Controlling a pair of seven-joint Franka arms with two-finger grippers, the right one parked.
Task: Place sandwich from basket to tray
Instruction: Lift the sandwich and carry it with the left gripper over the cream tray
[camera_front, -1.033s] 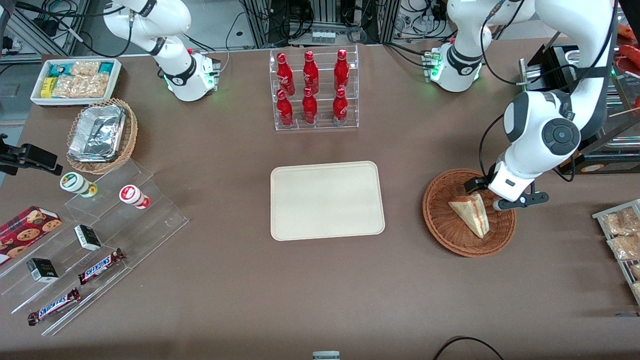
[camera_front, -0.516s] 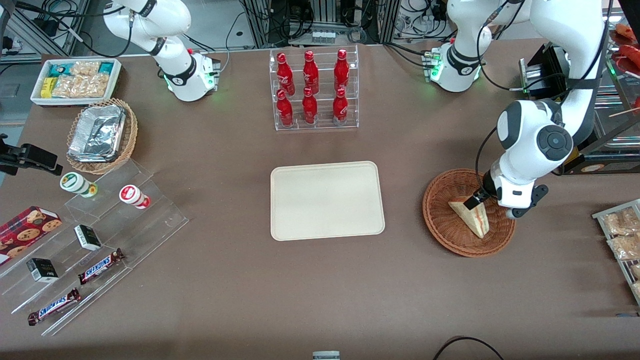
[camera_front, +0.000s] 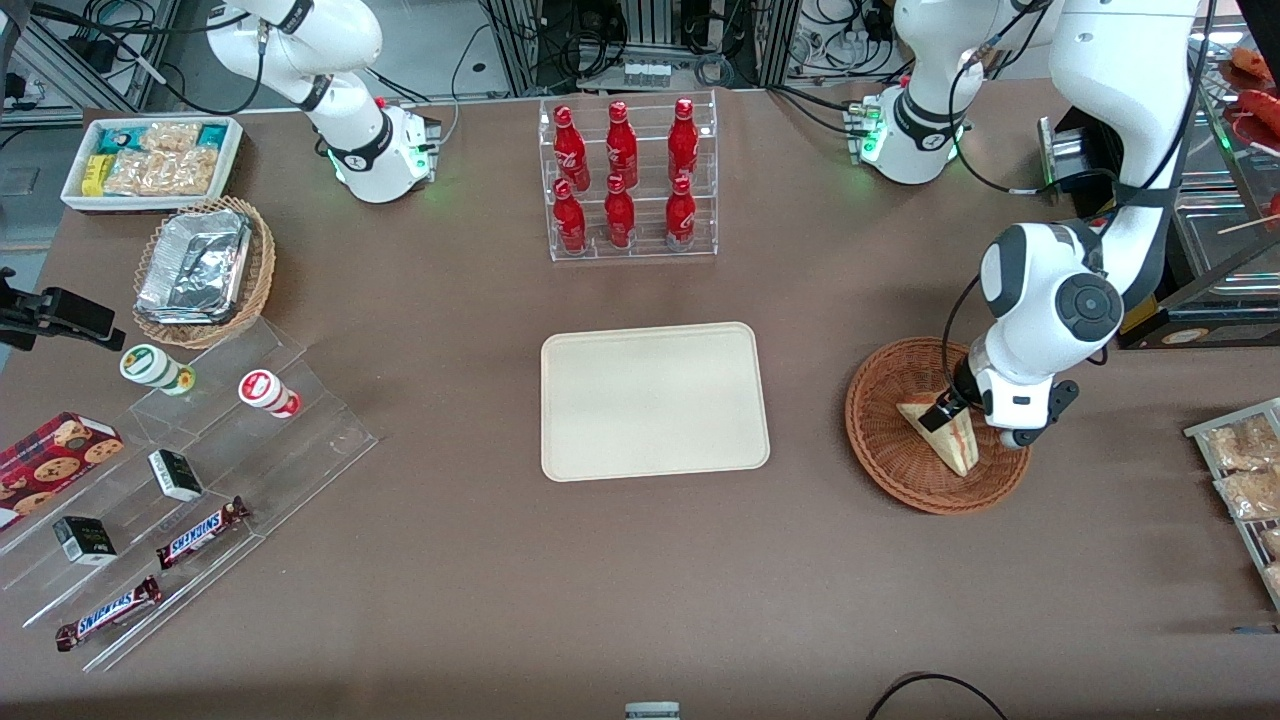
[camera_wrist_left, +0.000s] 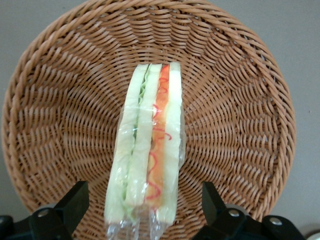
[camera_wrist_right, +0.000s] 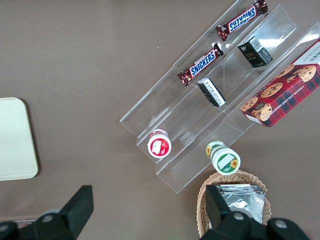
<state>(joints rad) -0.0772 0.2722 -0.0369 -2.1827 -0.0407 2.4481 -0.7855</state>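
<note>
Front view, lower left of the frame: a clear stepped rack (camera_front: 190, 470) on the brown counter (camera_front: 600, 590) carries two Snickers bars (camera_front: 200, 533), small dark boxes and two round-lidded cups, with a red cookie box (camera_front: 55, 452) at its edge. At mid-frame lies the tray (camera_front: 655, 400), cream and bare. Level with it, at the right of the frame, sits the basket (camera_front: 905, 470) — the sandwich (camera_front: 948, 438) lies in it, wrapped in clear film, its pointed end nearest the camera. The pincer (camera_front: 958, 405) is low over the sandwich's broad end; one dark finger shows there against the bread. From the left wrist view the sandwich (camera_wrist_left: 147, 155) stands on edge in the basket (camera_wrist_left: 240, 100) with its red-orange and green stripes facing up, and the two black fingers (camera_wrist_left: 72, 202) are spread wide, one on each side of the wedge — neither touching it. Higher in the front frame, at centre, a clear rack holds six red bottles (camera_front: 622, 175). At upper left sit a tan wicker basket (camera_front: 255, 270) of foil trays and a white bin (camera_front: 150, 160) of snack packets.
</note>
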